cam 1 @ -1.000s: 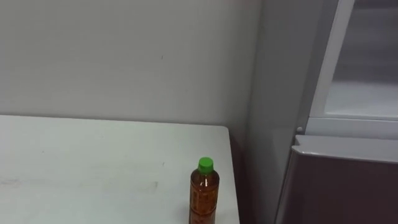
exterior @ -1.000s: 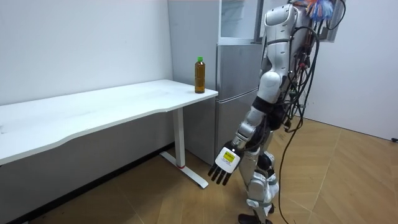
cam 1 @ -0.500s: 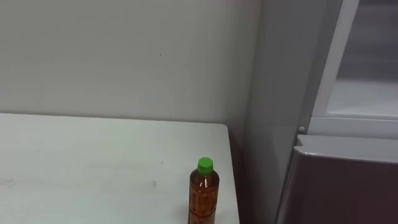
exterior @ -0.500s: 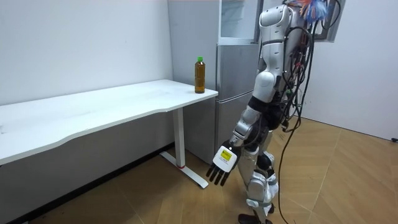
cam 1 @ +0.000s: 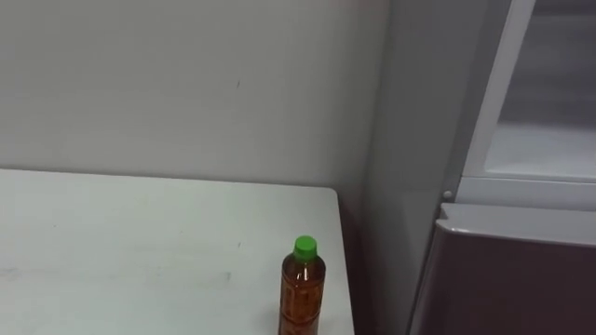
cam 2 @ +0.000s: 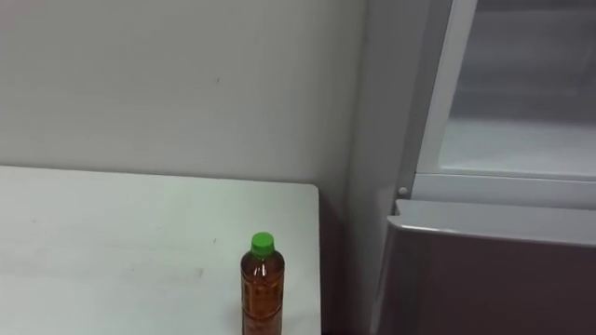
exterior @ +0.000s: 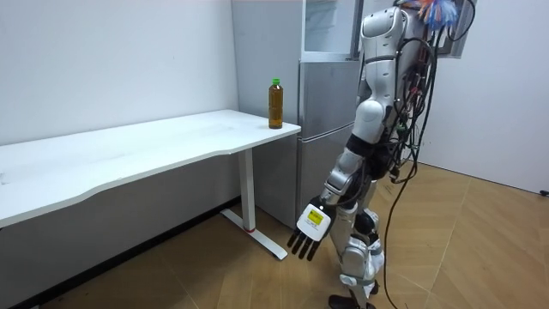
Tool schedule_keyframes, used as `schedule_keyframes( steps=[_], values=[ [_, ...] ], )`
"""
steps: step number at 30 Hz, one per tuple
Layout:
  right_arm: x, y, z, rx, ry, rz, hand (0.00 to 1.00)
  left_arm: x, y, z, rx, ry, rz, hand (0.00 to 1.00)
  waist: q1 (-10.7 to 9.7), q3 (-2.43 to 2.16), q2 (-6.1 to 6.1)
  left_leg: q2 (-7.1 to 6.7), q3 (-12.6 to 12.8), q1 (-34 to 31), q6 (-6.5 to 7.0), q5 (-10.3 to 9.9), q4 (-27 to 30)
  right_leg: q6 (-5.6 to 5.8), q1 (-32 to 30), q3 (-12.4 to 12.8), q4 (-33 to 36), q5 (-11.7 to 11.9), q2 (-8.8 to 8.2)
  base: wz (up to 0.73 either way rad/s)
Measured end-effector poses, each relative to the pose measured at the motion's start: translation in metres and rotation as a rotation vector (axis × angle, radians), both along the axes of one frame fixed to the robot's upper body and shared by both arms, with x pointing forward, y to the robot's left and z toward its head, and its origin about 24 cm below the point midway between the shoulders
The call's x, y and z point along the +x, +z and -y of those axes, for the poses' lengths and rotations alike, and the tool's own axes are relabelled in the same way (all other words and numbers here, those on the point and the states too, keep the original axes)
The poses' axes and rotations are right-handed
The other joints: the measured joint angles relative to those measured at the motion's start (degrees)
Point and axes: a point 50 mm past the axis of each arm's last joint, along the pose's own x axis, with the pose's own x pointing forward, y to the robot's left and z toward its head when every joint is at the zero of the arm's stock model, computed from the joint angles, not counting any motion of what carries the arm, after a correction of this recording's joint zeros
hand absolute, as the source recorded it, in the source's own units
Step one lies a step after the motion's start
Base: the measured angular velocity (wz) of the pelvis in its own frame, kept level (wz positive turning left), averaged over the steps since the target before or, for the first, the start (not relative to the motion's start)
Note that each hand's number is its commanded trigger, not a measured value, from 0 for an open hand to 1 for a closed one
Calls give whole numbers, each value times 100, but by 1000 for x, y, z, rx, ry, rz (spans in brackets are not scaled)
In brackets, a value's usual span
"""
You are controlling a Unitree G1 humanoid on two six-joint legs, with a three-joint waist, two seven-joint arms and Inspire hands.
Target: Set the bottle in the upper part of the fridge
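While my left hand (exterior: pixel 310 230) hangs low by my leg, fingers straight and slightly spread, the bottle (cam 1: pixel 303 290) stands upright near the white table's (cam 1: pixel 140 251) edge, long axis vertical, green cap (cam 1: pixel 304 247) at 12 o'clock, fridge (cam 1: pixel 503 270) at its 3 o'clock.

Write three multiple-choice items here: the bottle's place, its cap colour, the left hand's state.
1. Where does the bottle stand?
A) on the floor
B) on the white table, near its end by the fridge
C) inside the fridge

2. What colour is its cap?
A) red
B) white
C) green

3. How is the left hand?
A) shut on the bottle
B) open, hanging empty
C) pressed on the table

1 B: it stands at the table's edge.
2 C: the cap is green.
3 B: straight fingers hang low in the room view.
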Motion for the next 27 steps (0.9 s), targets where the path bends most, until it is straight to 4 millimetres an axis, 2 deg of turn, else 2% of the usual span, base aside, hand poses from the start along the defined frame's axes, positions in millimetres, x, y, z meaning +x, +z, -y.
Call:
schedule_keyframes(
  steps=[6,9,10,13,16,18,23,27],
  values=[
    [49,26,-9,21,56,257,0,2,0,1,-1,-10,15,0,5,4,-17,4,-4,-13,2,0,56,-5,23,-13,-16,3,1,1],
    [63,37,-16,37,99,334,0,8,0,2,-2,-26,33,0,9,3,-16,4,-5,-36,6,-3,62,-5,0,-11,-6,4,1,0],
    [71,45,-20,47,113,384,0,10,0,3,-3,-34,39,0,22,-6,3,4,-2,-64,6,-3,63,-7,-39,-7,16,5,0,-4],
    [92,68,-27,66,149,523,0,13,1,2,0,-41,46,0,17,7,41,6,1,-74,9,0,63,-7,-72,-9,54,5,-9,-1],
    [96,73,-31,78,172,541,0,14,1,2,0,-43,47,0,21,28,24,9,7,-78,9,-1,63,-8,-76,-23,48,6,-6,-2],
    [102,81,-35,86,184,585,0,10,1,2,1,-42,39,0,27,25,38,9,14,-81,9,-1,56,-12,-63,-20,48,11,2,-7],
    [121,118,-47,122,250,772,0,9,0,1,13,-84,19,0,148,19,55,13,10,-83,8,-1,59,-19,-66,-18,47,16,9,-1],
    [125,127,-50,127,258,813,0,4,-1,1,13,-92,-14,0,224,10,64,12,10,-82,9,0,62,-18,-65,-13,54,16,-1,-1]
  ],
)
